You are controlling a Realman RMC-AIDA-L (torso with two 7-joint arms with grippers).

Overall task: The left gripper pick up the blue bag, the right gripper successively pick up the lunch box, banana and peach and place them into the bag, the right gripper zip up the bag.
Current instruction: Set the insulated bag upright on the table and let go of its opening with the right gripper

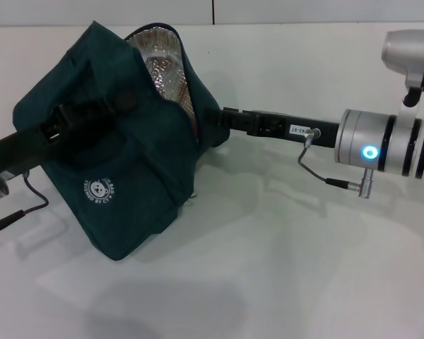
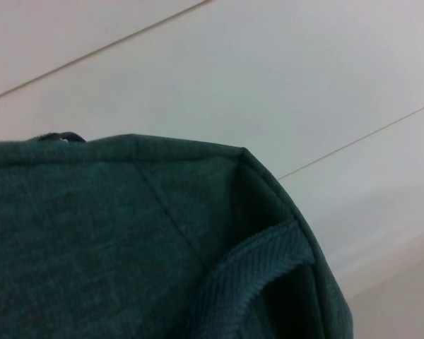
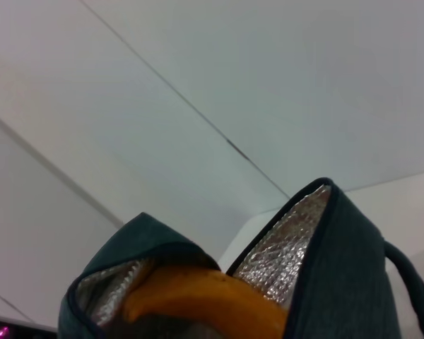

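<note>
Blue bag [image 1: 120,176] tilted on table [image 1: 283,268], right gripper [image 1: 210,121] outside.

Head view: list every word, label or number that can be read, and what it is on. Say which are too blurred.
Round white logo on the bag: ring of lettering around a small figure, "DESIGNED BY" readable, the rest too blurred to read.
Small white label on the right arm: dark characters, too small to read.
Left wrist view and right wrist view: no text.
</note>
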